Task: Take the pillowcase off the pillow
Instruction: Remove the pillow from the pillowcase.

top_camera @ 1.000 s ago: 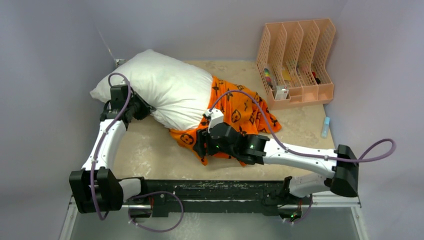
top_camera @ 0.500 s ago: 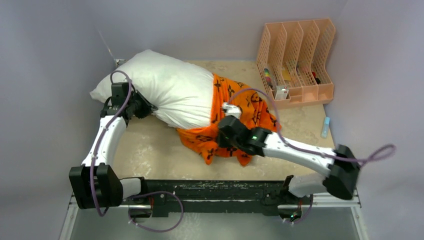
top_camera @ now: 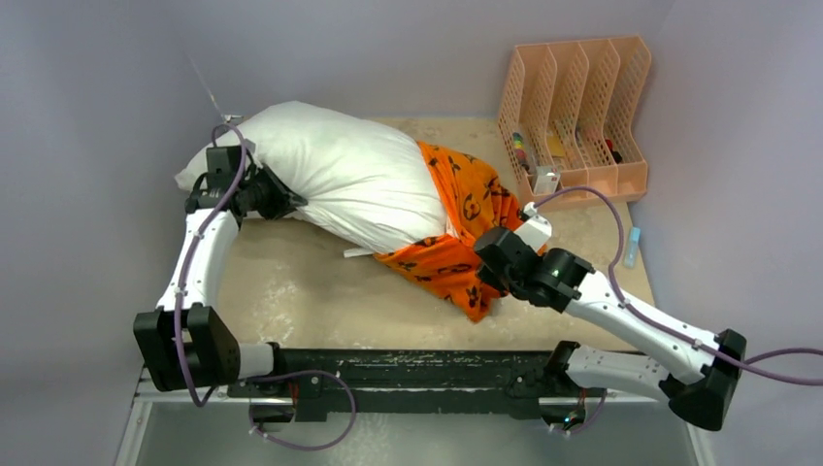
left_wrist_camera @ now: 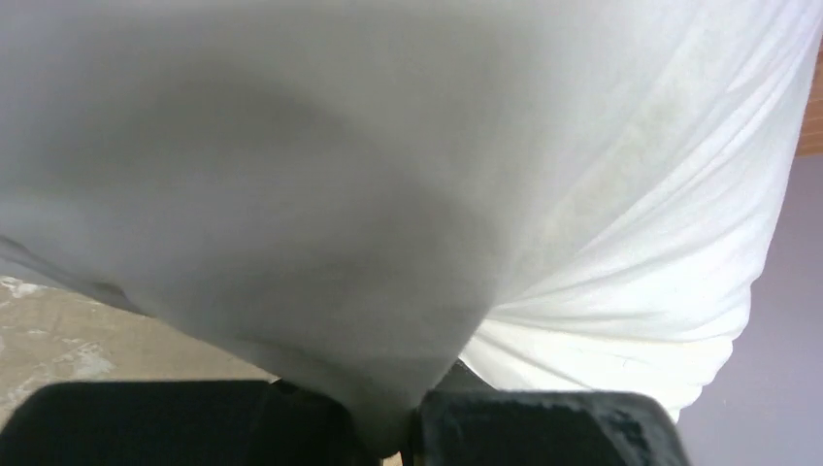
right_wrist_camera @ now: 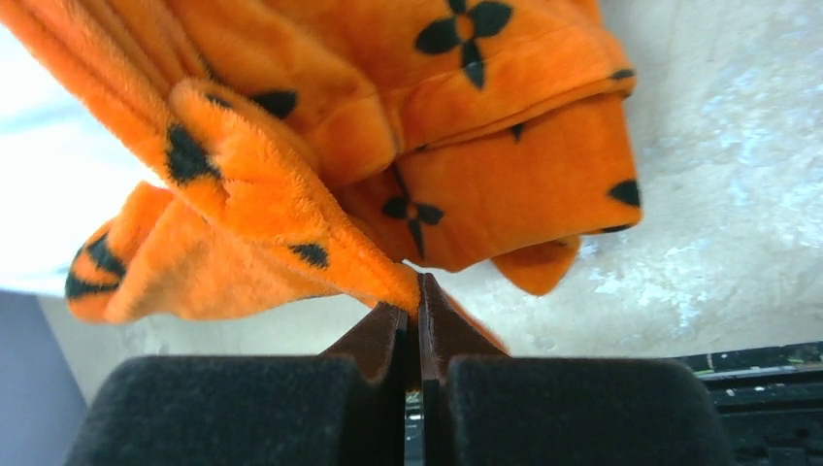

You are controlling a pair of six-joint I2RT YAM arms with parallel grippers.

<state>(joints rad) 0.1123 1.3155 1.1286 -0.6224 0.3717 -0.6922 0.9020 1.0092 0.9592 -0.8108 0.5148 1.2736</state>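
The right gripper (right_wrist_camera: pixel 419 291) had its jaws pressed together on a fold of the bright-orange plush pillowcase (right_wrist_camera: pixel 485 184), printed with black flower motifs, with the fabric bunched just ahead of its fingertips over the mottled beige tabletop (top_camera: pixel 291 282). Beyond that gripper and to its left, the cover wrapped only the nearest end of the plump, plain white pillow (top_camera: pixel 340 175), most of which lay bare. At the pillow's opposite end, the left gripper (left_wrist_camera: pixel 388 437) pinched a pucker of the white fabric between closed jaws, and the pillow's bulk filled the view directly ahead of it. The two grippers were well apart, with the pillow stretched between them. A peach-coloured perforated plastic file organiser (top_camera: pixel 582 116) stood beyond the right gripper, just past the orange cloth. A small pale-blue object (top_camera: pixel 632 248), too small to identify, lay to that gripper's right.
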